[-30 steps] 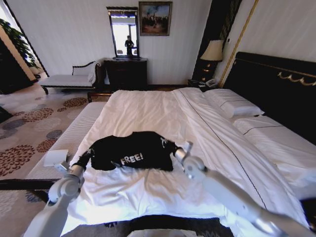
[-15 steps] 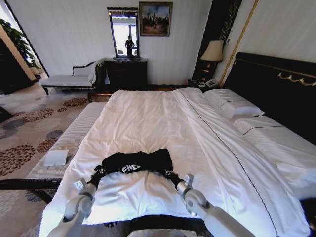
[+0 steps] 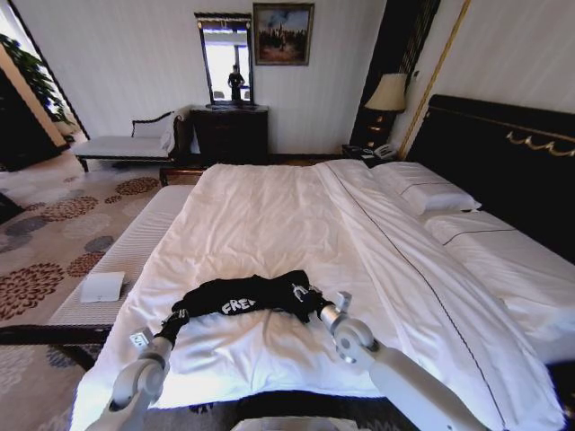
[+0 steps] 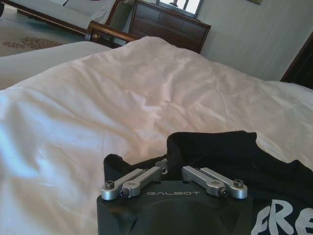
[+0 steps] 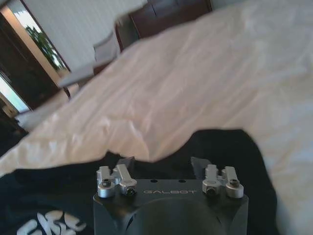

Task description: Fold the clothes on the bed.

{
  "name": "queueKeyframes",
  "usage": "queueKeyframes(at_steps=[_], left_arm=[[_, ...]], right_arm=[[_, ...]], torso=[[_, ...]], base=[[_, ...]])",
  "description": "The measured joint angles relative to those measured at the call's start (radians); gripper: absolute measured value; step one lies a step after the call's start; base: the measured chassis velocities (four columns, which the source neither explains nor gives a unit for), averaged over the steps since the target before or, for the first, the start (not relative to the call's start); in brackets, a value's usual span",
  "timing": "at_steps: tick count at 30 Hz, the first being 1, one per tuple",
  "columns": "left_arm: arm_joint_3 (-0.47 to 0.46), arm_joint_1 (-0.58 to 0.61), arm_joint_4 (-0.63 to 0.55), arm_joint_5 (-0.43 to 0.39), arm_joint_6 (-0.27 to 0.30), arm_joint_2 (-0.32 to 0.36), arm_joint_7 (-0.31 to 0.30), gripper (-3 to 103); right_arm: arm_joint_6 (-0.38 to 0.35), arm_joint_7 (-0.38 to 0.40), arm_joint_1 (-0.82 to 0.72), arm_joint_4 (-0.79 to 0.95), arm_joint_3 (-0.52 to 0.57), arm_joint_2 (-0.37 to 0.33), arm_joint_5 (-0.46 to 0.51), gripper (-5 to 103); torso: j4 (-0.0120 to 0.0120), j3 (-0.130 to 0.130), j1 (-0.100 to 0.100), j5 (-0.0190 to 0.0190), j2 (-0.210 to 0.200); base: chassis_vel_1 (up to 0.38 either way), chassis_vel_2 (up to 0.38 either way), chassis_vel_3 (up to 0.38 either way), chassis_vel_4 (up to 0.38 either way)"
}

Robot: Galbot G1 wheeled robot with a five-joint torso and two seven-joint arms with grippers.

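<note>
Bed: a large bed (image 3: 269,206) with a white duvet, seen from its long side; white pillows (image 3: 422,189) lie toward the dark headboard (image 3: 503,153).
T-shirt: the black T-shirt (image 3: 247,296) sits bunched on the duvet near the foot of the bed, gathered into a narrow band running along the bed. Part of its white lettering shows, reading roughly "FREE". In the left wrist view the shirt (image 4: 234,156) lies crumpled just ahead of the jaws, with letters at one corner; in the right wrist view the shirt (image 5: 225,147) spreads dark under and around the gripper body.
Left gripper: the left gripper (image 3: 177,316) is at the end of the T-shirt nearer the bed's foot end. In the left wrist view its gripper (image 4: 166,169) has the jaws drawn close together on a fold of black cloth.
Right gripper: the right gripper (image 3: 313,303) is at the opposite end of the T-shirt, toward the pillow side. In the right wrist view the gripper (image 5: 164,164) sits low against dark fabric; its jaws are spread apart.
Beside the bed: a small white folded towel (image 3: 101,286) lies on a ribbed bench along the bed's foot end, well apart from the T-shirt.
</note>
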Motion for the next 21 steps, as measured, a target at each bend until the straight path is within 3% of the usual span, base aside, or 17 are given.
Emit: queueKeyframes(at_steps=[2,4,8,13,16,18,19,20,21], left_arm=[[-0.001,0.006,-0.006,0.002,-0.002,-0.003,0.0,0],[-0.001,0.01,-0.01,0.003,-0.003,-0.005,0.0,0],[-0.002,0.022,-0.014,0.008,-0.01,-0.01,0.002,0],[-0.006,0.025,-0.006,0.012,-0.014,-0.01,0.002,0],[-0.007,0.024,-0.003,0.013,-0.014,-0.01,0.002,0],[-0.007,0.022,-0.001,0.013,-0.014,-0.011,0.002,0],[-0.007,0.022,-0.001,0.013,-0.014,-0.011,0.002,0],[-0.007,0.021,-0.001,0.013,-0.014,-0.012,0.002,0],[-0.007,0.021,-0.001,0.013,-0.014,-0.012,0.002,0]], right_arm=[[-0.042,0.032,0.02,-0.004,-0.016,0.003,0.041,77],[-0.057,0.039,0.027,-0.007,-0.02,0.004,0.056,77],[-0.072,0.036,0.046,-0.037,-0.027,0.005,0.062,96],[-0.072,0.024,0.049,-0.054,-0.027,0.009,0.062,101],[-0.07,0.018,0.047,-0.055,-0.029,0.012,0.061,96],[-0.068,0.015,0.047,-0.058,-0.032,0.014,0.06,86],[-0.068,0.014,0.048,-0.06,-0.034,0.015,0.059,86],[-0.067,0.011,0.051,-0.064,-0.037,0.016,0.057,76],[-0.067,0.011,0.051,-0.064,-0.037,0.016,0.057,76]], torso=[[0.0,0.0,0.0,0.0001,0.0],[-0.0001,0.0,0.0,0.0,0.0],[-0.0001,0.0,0.0,0.0001,0.0],[-0.0001,0.0,0.0,0.0,0.0],[-0.0002,0.0,0.0,0.0,0.0],[-0.0001,0.0,0.0,0.0001,0.0],[-0.0002,0.0,0.0,0.0001,0.0],[-0.0002,0.0,0.0,0.0001,0.0],[-0.0002,0.0,0.0,0.0001,0.0]], base=[[0.0,0.0,0.0,0.0],[0.0,0.0,0.0,0.0],[0.0,0.0,0.0,0.0],[0.0,0.0,0.0,0.0],[0.0,0.0,0.0,0.0],[0.0,0.0,0.0,0.0],[0.0,0.0,0.0,0.0],[0.0,0.0,0.0,0.0],[0.0,0.0,0.0,0.0]])
